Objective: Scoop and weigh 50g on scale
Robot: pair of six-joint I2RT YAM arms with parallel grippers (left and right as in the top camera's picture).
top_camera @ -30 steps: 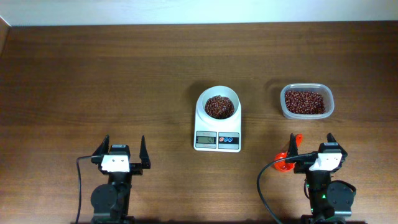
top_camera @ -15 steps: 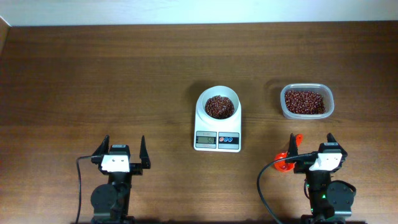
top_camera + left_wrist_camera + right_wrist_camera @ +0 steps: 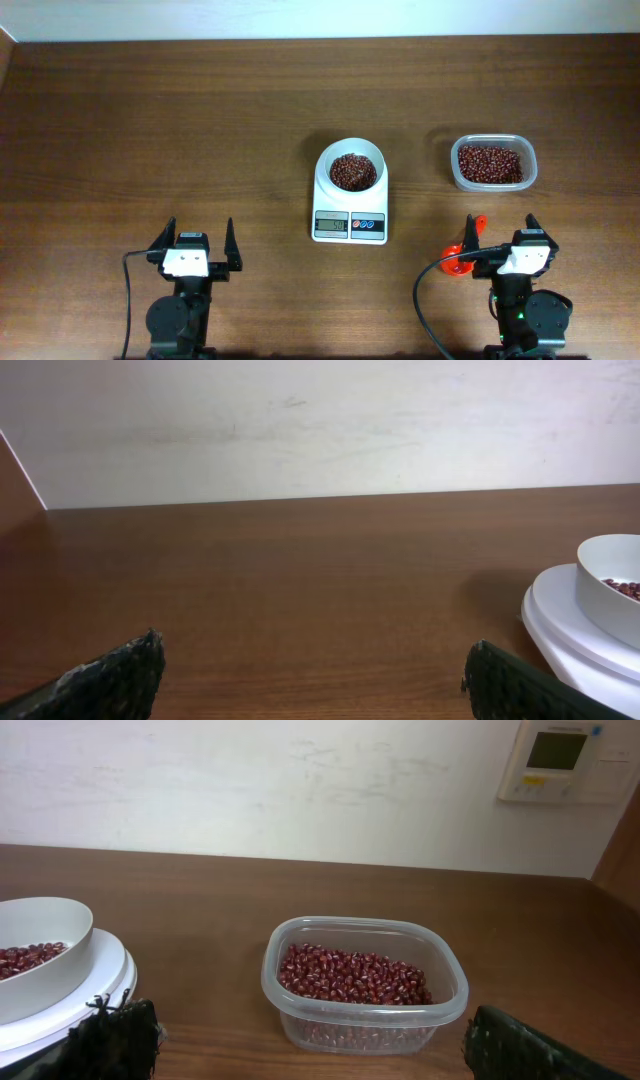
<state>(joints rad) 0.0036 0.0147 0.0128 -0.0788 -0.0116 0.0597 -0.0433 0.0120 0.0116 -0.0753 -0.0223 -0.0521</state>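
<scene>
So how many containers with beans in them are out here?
2. A white bowl sits on the scale, mid-scene; a clear plastic tub stands apart from it, on the robot's right side. None seems hidden.

No legible text: the digits on the scale display and the wall panel markings are too small.

We see a dark wooden desk carrying a clear rectangular plastic tub toward its right side and, nearer the front edge, an orange scoop, while behind the desk a white wall bears a small white control panel.
</scene>
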